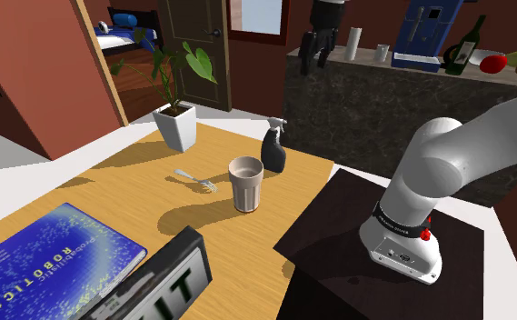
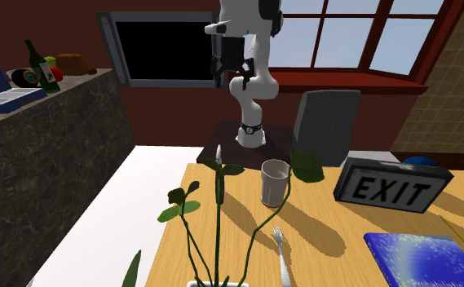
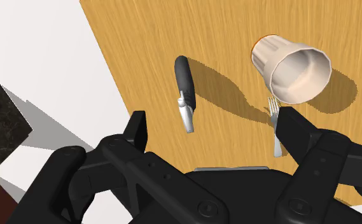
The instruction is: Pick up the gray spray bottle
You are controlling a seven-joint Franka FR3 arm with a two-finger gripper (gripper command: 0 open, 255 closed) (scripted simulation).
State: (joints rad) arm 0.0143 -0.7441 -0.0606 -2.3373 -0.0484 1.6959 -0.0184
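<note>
The spray bottle [image 1: 274, 148] has a dark grey body and a pale grey trigger head. It stands upright on the wooden table [image 1: 138, 195], near the edge that faces the stone counter. In the wrist view the spray bottle [image 3: 184, 91] lies far below, between and beyond my fingers. My gripper [image 3: 215, 126] is open with nothing between its fingers [image 3: 137, 126]. In the shoulder view the gripper [image 1: 315, 56] hangs high above the bottle. The second exterior view has the gripper [image 2: 220, 72] well above the table, and the bottle [image 2: 219, 155] partly behind a plant stem.
A beige cup [image 1: 246, 183] and a fork [image 1: 195, 178] sit close to the bottle. A potted plant [image 1: 176, 125], a blue book [image 1: 47, 259] and an EXIT sign [image 1: 156, 286] share the table. A dark stone counter [image 1: 383, 91] with bottles stands beyond the edge.
</note>
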